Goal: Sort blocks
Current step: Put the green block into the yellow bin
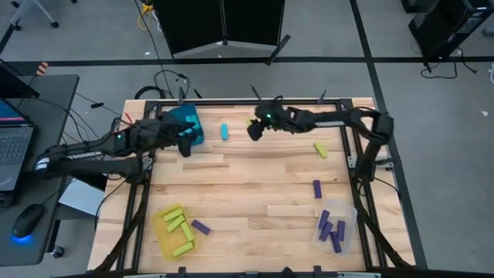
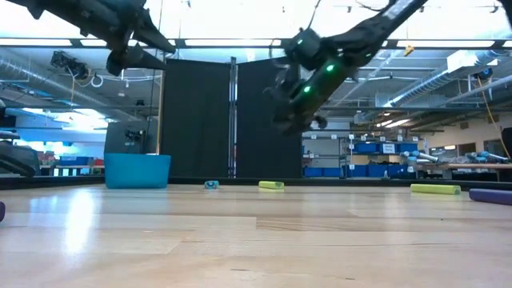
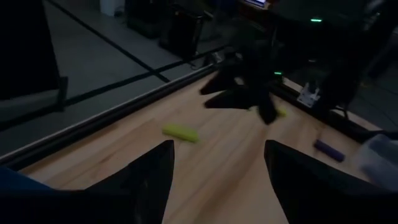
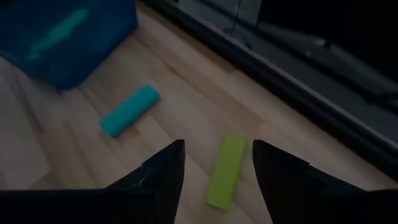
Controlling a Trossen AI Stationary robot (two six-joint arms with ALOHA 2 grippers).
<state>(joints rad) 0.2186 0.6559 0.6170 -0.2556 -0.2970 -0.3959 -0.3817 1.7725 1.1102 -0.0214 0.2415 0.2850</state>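
My right gripper (image 1: 253, 131) hangs open above the table's far middle, raised clear in the low view (image 2: 292, 112). In its wrist view, a lime block (image 4: 225, 171) lies flat just beyond the gap between its fingers (image 4: 217, 144). A cyan block (image 4: 129, 111) lies flat a little to the left (image 1: 225, 131). My left gripper (image 1: 185, 145) is open (image 3: 219, 144) and raised beside the teal bin (image 1: 185, 122). Another lime block (image 1: 320, 149) and two purple blocks (image 1: 317, 188) (image 1: 201, 227) lie loose on the wood.
A yellow bin (image 1: 160, 232) at the near left holds several lime blocks. A clear bin (image 1: 349, 224) at the near right holds several purple blocks. The table's black frame rail (image 1: 231, 102) runs just behind my right gripper. Bare wood fills the table's middle (image 1: 255, 181).
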